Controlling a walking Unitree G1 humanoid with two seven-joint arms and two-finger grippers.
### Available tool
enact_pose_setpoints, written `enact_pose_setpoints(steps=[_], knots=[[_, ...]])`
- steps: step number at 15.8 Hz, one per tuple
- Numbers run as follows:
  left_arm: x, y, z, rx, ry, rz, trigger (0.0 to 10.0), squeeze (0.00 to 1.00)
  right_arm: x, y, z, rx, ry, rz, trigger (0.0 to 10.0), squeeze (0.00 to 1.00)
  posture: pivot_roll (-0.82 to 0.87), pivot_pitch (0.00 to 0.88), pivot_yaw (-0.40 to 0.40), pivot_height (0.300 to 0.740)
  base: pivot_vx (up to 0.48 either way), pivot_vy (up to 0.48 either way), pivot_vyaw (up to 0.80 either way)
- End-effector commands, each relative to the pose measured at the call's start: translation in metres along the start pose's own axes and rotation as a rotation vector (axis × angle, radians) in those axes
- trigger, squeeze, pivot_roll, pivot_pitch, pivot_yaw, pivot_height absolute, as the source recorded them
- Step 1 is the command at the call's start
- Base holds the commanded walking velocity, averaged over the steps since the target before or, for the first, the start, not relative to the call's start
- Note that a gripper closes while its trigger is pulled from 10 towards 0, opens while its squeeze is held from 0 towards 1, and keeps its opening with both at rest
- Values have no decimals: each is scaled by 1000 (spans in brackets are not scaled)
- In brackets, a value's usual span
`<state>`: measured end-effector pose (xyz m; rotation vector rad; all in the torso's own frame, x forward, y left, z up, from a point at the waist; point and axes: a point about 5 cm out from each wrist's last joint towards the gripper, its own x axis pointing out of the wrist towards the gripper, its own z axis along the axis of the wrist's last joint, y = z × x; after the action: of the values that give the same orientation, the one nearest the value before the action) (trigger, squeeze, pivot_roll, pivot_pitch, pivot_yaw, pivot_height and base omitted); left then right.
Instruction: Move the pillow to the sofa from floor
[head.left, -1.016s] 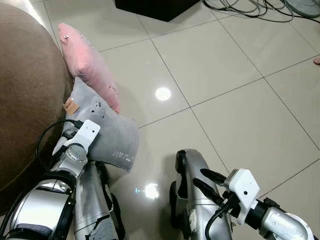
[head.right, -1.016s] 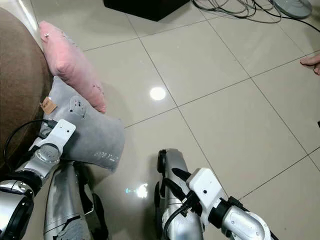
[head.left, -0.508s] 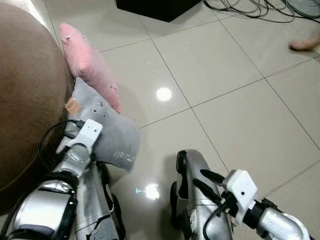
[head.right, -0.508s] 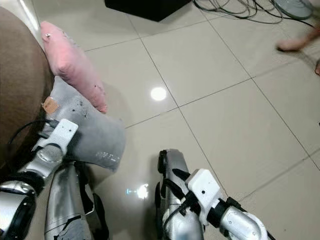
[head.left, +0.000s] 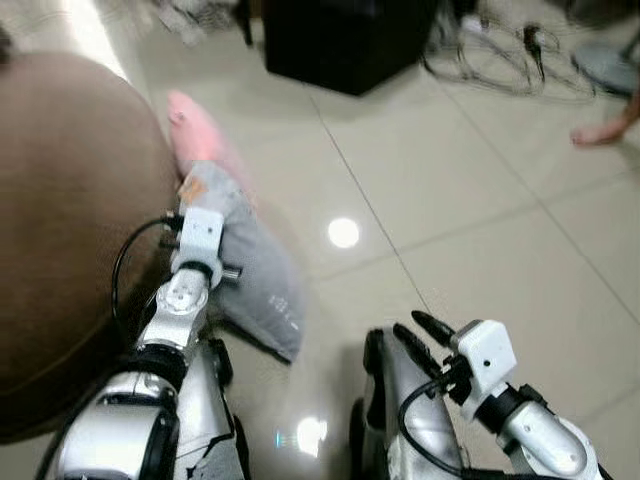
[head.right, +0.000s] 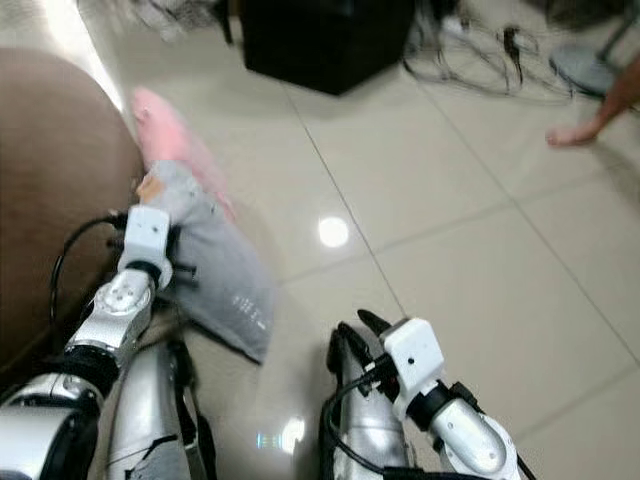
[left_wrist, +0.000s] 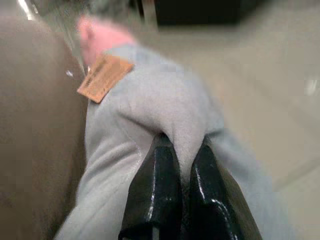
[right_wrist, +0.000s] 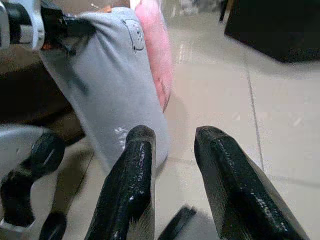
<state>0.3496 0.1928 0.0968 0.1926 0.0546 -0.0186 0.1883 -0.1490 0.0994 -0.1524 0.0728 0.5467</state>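
You had the left gripper (left_wrist: 181, 150) clamped on a fold of the grey pillow (head.left: 255, 275), which hung beside the brown sofa (head.left: 70, 230); placing remained. Right gripper (right_wrist: 172, 145) idled, jaws apart.

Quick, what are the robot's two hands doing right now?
Left end effector: closed, pinching a fold of the grey pillow.
Right end effector: open, holding nothing, well above the floor.

Black box (head.left: 345, 40) far centre on tiled floor (head.left: 480, 230); cable tangle (head.left: 500, 65) far right; person's bare foot (head.left: 598, 132) right.
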Motion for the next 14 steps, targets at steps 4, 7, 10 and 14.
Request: enact_pose_setpoints(steps=[4, 7, 10, 14], knots=[[-8, -9, 68, -162, -312, -79, 1137, 0, 7, -27, 15, -29, -62, -270, 10000, 0, -9, 15, -61, 526, 0, 0, 0], [-20, -25, 71, -186, -297, -133, 10000, 0, 17, -38, 33, 53, -173, -445, 10000, 0, 9, 0, -64, 551, 0, 0, 0], [-21, -39, 72, -192, -264, -193, 10000, 0, 31, -39, 42, 51, -195, -429, 10000, 0, 21, 0, -85, 586, 0, 0, 0], [-25, -49, 69, -153, -225, -221, 10000, 0, 36, -41, 39, 66, -150, -412, 10000, 0, 23, 0, -90, 621, 0, 0, 0]])
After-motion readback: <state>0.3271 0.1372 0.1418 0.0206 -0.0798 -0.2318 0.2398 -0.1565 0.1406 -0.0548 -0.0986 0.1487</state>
